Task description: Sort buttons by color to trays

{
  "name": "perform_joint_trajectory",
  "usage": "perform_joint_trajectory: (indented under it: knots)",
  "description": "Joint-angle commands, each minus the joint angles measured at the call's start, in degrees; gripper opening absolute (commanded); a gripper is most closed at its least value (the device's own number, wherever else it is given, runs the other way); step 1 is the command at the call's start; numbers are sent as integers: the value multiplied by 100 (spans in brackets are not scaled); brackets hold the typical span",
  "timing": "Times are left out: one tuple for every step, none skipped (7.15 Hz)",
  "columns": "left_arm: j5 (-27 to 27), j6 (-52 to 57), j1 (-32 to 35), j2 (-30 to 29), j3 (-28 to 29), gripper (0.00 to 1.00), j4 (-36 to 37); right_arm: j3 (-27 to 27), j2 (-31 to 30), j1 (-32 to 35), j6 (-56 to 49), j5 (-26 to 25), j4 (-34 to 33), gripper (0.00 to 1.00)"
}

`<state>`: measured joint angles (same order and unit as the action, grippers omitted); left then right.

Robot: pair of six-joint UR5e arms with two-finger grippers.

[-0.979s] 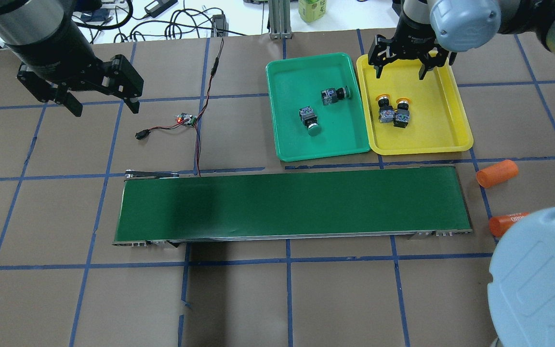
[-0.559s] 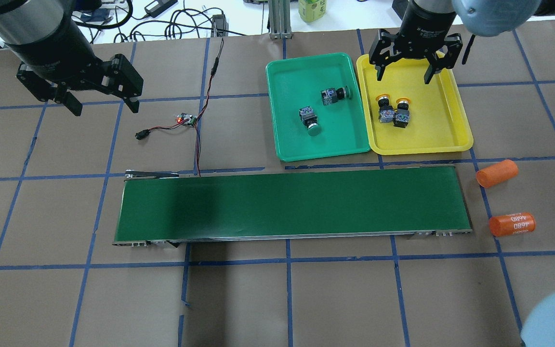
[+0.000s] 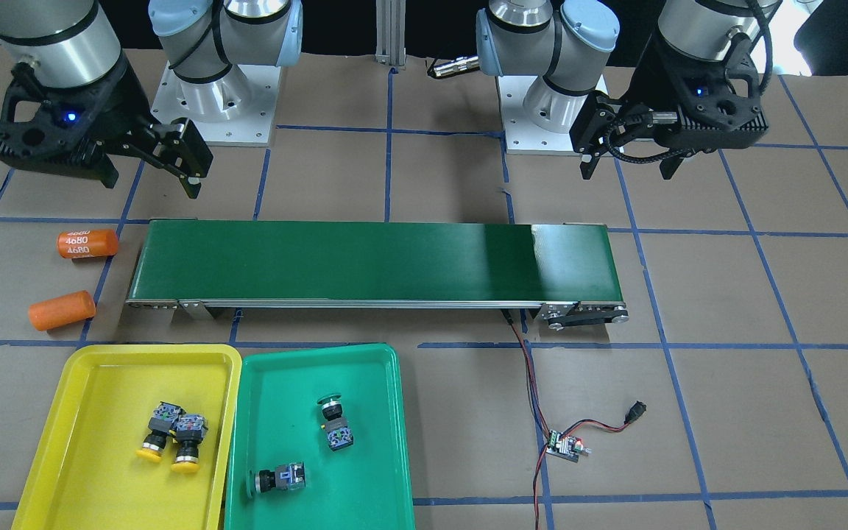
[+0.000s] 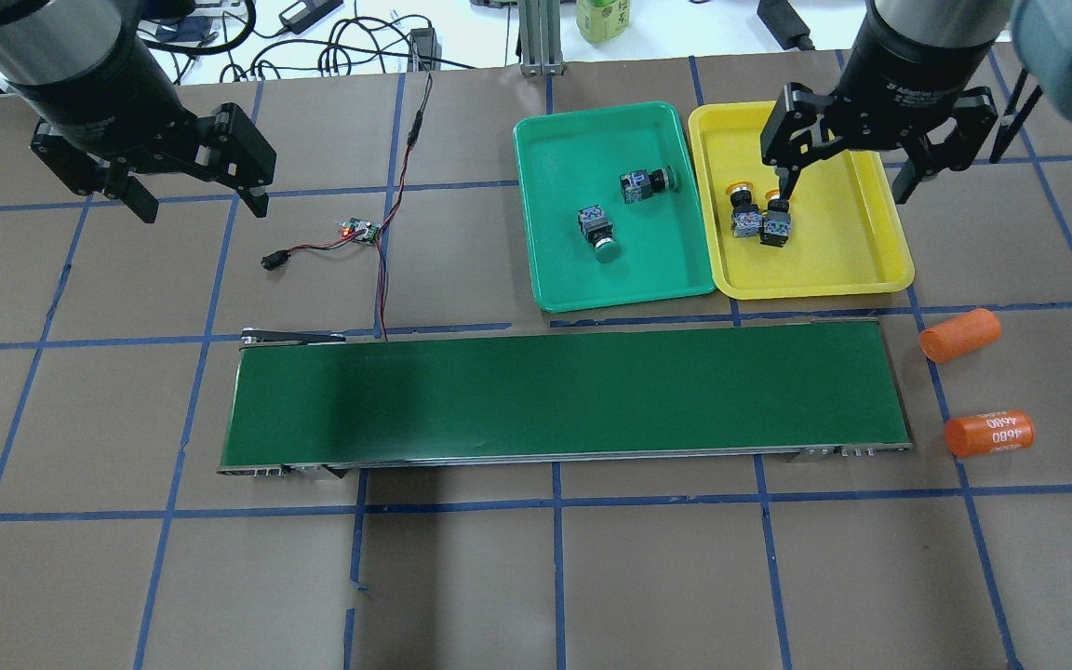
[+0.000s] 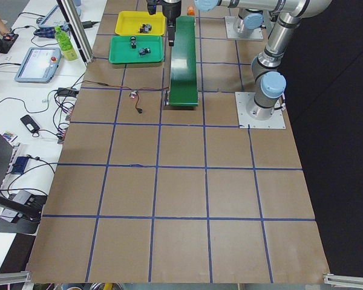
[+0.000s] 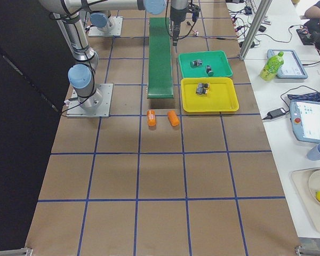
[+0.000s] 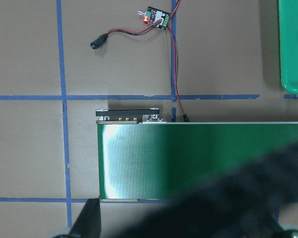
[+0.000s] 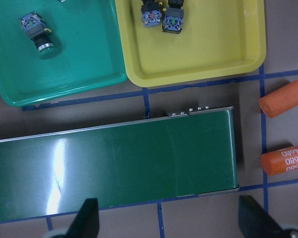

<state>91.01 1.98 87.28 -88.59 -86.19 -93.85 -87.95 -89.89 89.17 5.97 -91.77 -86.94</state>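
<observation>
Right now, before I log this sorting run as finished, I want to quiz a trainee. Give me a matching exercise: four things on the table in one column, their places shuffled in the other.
Things
1. yellow-capped buttons
2. green-capped buttons
3. orange cylinders
4. circuit board with a red light

Places
A. inside the green tray
B. on the bare table, at the end of red and black wires
C. inside the yellow tray
D. on the table, past the conveyor belt end nearest the yellow tray

Pairs: 1-C, 2-A, 3-D, 4-B
</observation>
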Motion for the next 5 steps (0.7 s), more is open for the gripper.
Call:
perform_joint_trajectory:
  knots:
    - [13,73,-18,0,15,100,-2,-266,-247,-5,-26,0,10,100]
    - [13,57,-18,0,-3,100,-2,-258,-248,-5,-17,10,1,100]
    - [5,57,-18,0,-3,100,-2,-197,-257,4,-17,262,53,100]
    - [13,74,-18,0,6,100,-2,-196,-239,4,-17,317,54,100]
    - [13,74,-18,0,-3,100,-2,-179,-265,4,-17,291,141,100]
